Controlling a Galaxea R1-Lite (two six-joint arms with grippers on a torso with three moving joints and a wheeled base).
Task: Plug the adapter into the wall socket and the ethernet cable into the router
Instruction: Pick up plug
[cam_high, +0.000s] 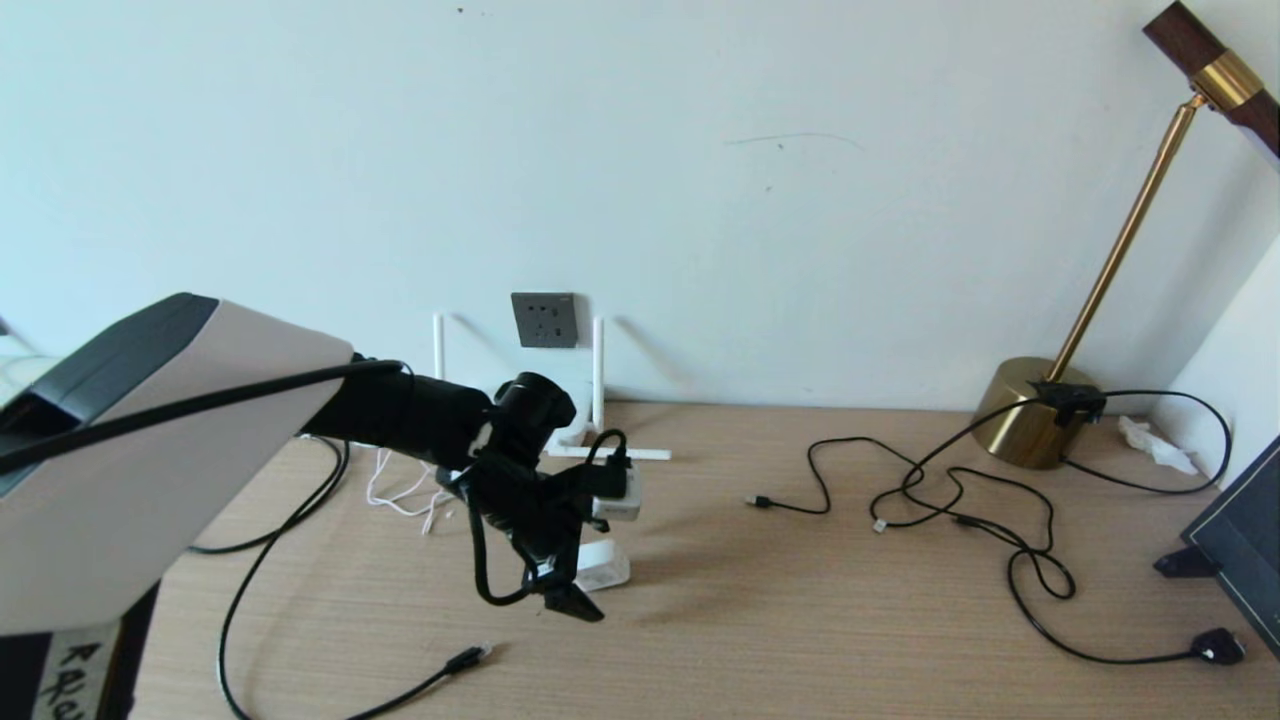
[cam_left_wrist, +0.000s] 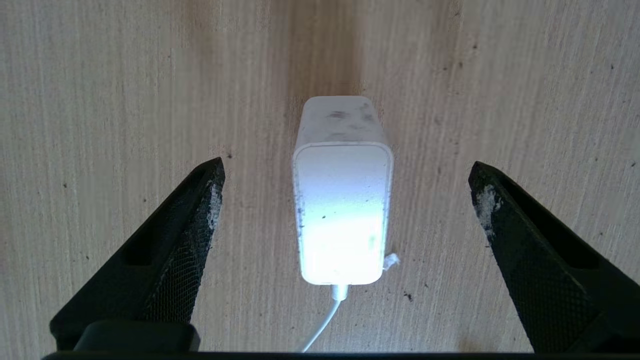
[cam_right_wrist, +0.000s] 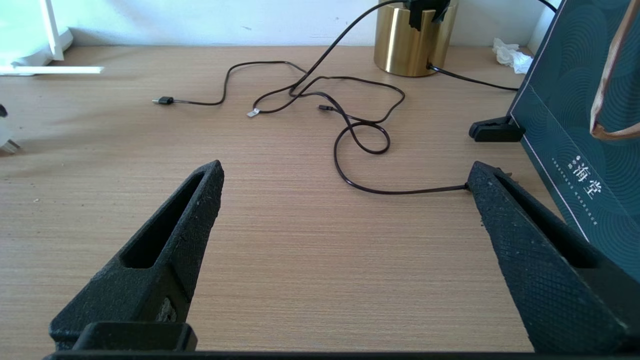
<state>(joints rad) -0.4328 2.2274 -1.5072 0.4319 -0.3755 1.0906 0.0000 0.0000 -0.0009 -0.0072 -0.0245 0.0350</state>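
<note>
The white adapter (cam_high: 603, 568) lies on the wooden table (cam_high: 820, 610), its thin white cord (cam_high: 398, 494) trailing left. My left gripper (cam_high: 572, 585) hangs just above it, open. In the left wrist view the adapter (cam_left_wrist: 342, 210) sits between the spread fingers (cam_left_wrist: 197, 220), untouched. The dark grey wall socket (cam_high: 545, 319) is on the wall behind. The router (cam_high: 572, 436) is mostly hidden by my arm; its antennas (cam_high: 598, 368) stand below the socket. The ethernet cable (cam_high: 466, 659) lies near the front edge. My right gripper (cam_right_wrist: 346, 170) is open over bare table, outside the head view.
A brass lamp (cam_high: 1035, 425) stands at the back right, with thin black cables (cam_high: 960, 500) sprawled across the table in front of it. A dark green board (cam_right_wrist: 585, 130) on a black foot stands at the right edge. A crumpled tissue (cam_high: 1155, 443) lies beside the lamp.
</note>
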